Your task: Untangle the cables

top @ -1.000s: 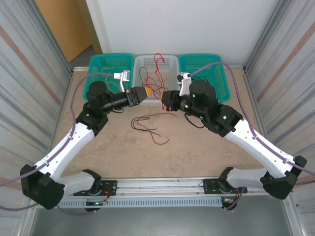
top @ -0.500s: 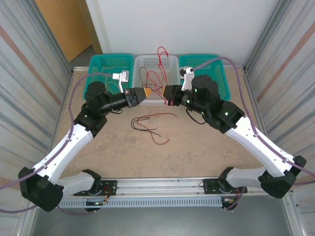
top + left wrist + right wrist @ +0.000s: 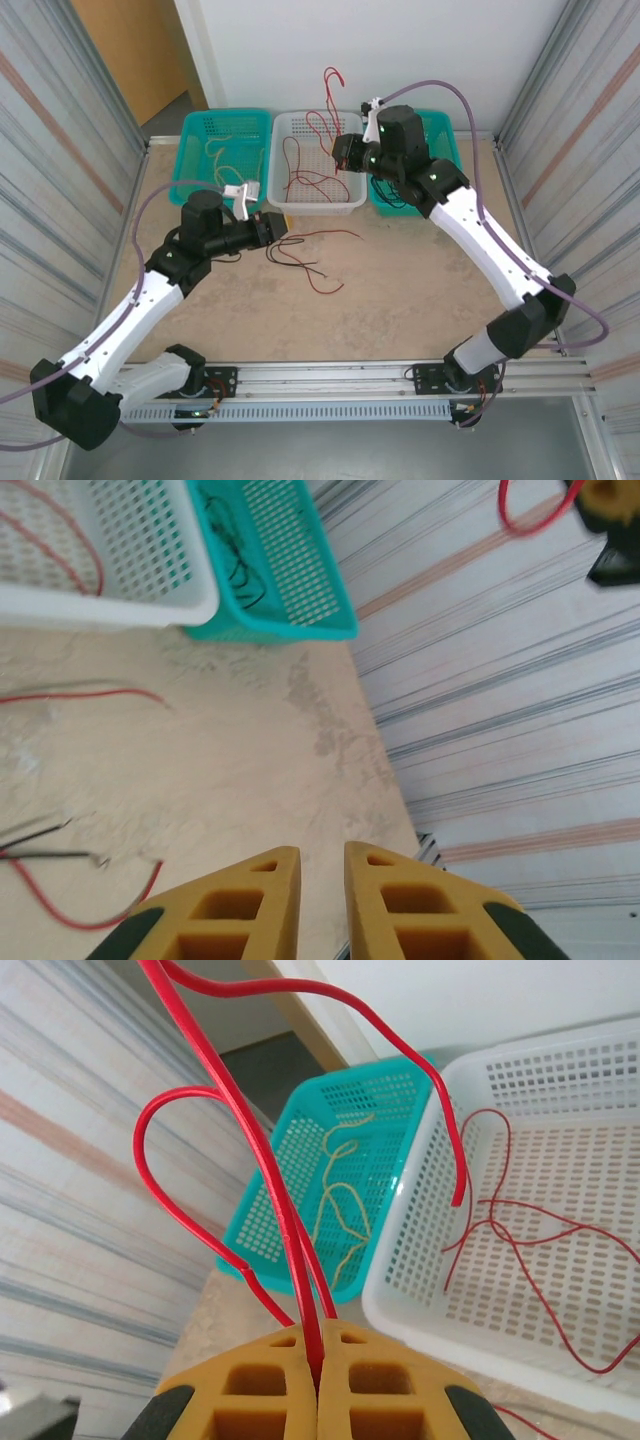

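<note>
Red cable (image 3: 310,1325), clamped in the right hand (image 3: 318,1355) above the white basket (image 3: 310,207) (left hand (image 3: 322,865) slightly parted, empty), looks mid-sorting; next needs a drop inside.

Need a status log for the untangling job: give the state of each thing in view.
right gripper: shut on held red cables, above the white basket.
held red cables: pinched, looping free in the air.
left gripper: slightly open, empty, well above the table.
white basket: holds loose red cables.
left teal basket: holds cream cables.
right teal basket: holds black cables.
table cables: red and black, lying loose, ungripped.
</note>
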